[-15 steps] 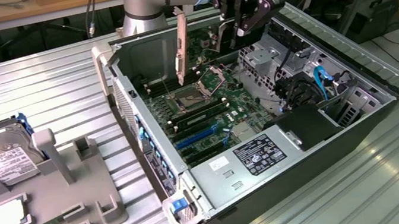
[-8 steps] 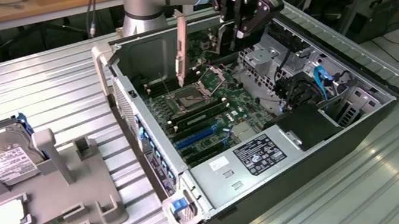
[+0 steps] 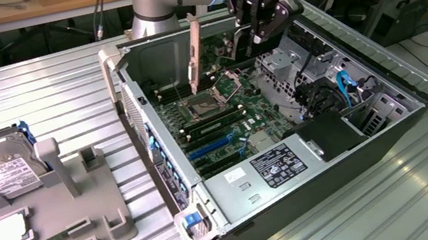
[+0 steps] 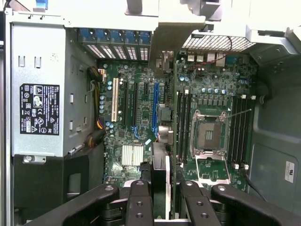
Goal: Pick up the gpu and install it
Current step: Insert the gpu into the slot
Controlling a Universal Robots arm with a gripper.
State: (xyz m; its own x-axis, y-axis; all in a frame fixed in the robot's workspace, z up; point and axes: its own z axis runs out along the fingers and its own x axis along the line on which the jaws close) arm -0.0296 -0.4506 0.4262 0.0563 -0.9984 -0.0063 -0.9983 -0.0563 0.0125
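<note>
Labels on the power supply (image 3: 268,174) and hard drive (image 3: 0,170) are unreadable.

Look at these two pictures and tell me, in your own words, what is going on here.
The robot arm's pincer is shut on the gpu and holds it on edge above the open computer case. The card hangs over the motherboard and is not yet seated in a slot. A hard drive sits in a grey holder on the exterior view's left.
</note>
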